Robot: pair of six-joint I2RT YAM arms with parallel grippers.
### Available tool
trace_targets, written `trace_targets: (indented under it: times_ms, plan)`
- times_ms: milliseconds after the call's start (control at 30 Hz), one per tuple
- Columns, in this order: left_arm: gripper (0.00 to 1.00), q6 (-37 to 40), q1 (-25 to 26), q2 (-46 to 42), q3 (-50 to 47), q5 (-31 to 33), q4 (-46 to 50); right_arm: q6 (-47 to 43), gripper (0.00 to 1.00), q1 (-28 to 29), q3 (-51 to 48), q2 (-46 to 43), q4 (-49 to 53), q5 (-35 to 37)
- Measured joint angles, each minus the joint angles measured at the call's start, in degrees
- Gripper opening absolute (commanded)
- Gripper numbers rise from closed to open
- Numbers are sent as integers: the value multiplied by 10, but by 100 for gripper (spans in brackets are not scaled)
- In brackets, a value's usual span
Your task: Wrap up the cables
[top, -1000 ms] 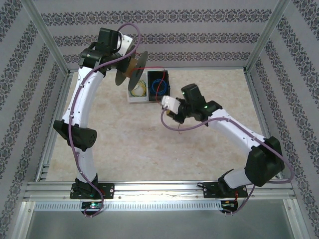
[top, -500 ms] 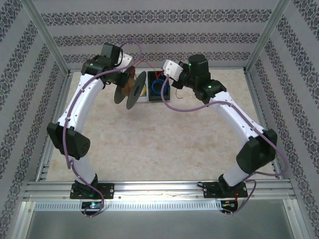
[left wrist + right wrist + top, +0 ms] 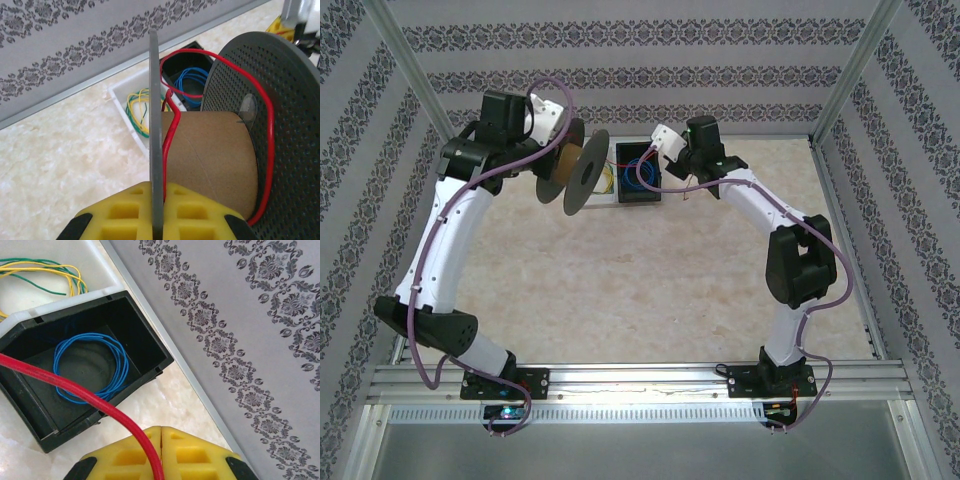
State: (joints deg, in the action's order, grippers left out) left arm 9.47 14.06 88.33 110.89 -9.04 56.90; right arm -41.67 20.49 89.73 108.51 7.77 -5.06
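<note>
Spool (image 3: 582,172) at left hand (image 3: 553,150), beside black bin (image 3: 622,170)

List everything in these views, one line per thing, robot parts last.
red wire: one, red, from the right claw across the black bin to the spool
spool: one, grey perforated flanges and brown cardboard core, held up at the far left
black bin: one, black, far middle of the table
blue wire coil: one, blue, inside the black bin
white bin: one, white, beside the black bin
yellow-green wire coil: one, yellow and green, inside the white bin
table: one, beige marbled
left claw: one, yellow pads, shut on a spool flange
right claw: one, yellow pads, shut on the red wire
</note>
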Motion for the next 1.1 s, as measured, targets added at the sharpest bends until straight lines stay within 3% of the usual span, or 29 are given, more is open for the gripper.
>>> trace_targets:
  times_ms: [300,700,1100]
  plan:
    - [0,-62,-32,3,2,-14,-96,18,0,31,-72,2,-7,23]
    - [0,-143,-37,100,31,17,-203,38,0,193,-124,-1,-3,67]
    - [0,-131,-24,183,66,72,-200,13,0,303,-118,-118,76,56]
